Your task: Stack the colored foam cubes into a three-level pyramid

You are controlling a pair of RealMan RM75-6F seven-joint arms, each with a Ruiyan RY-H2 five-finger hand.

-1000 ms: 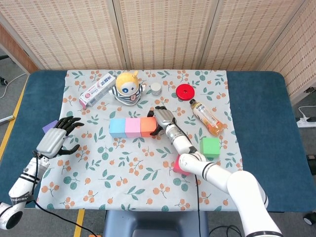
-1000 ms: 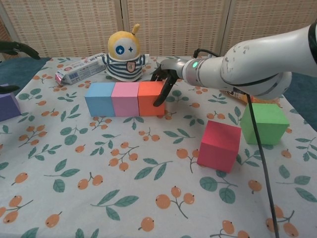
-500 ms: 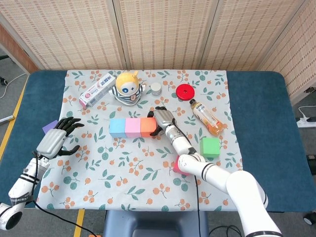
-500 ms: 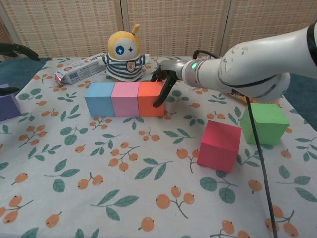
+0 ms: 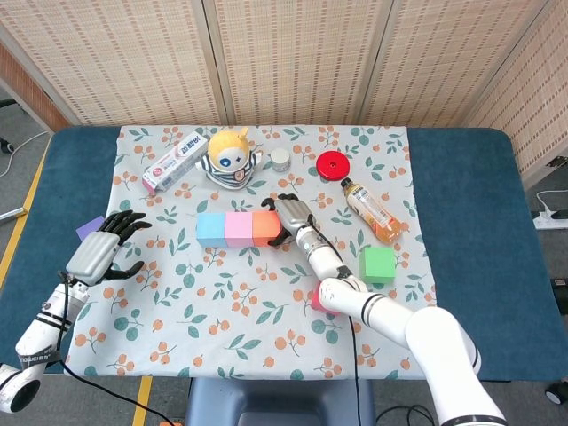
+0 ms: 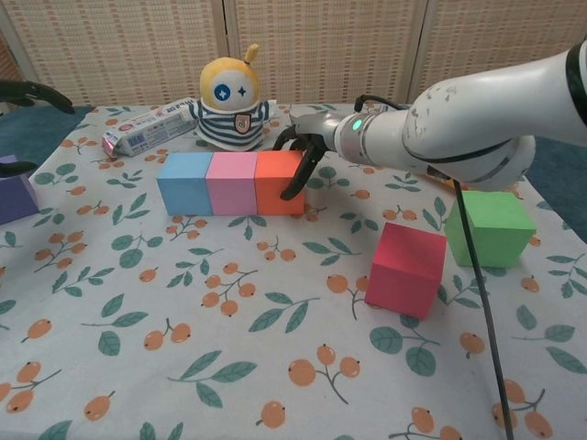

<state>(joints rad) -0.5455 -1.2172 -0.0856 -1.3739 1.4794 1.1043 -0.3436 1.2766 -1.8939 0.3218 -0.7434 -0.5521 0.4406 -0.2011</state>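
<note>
Presently the right hand (image 6: 303, 151) is resting, fingers spread and gripping nothing, against the orange cube (image 6: 280, 181), which is ending the blue-pink-orange row. Being foam, it is likely light and yielding; opposite flat faces suit grasping. Left hand (image 5: 102, 248) is hanging open.

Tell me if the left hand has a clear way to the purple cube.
Probably yes: the left hand hovers open right beside the purple cube at the cloth's left edge, with nothing visible between them.
</note>
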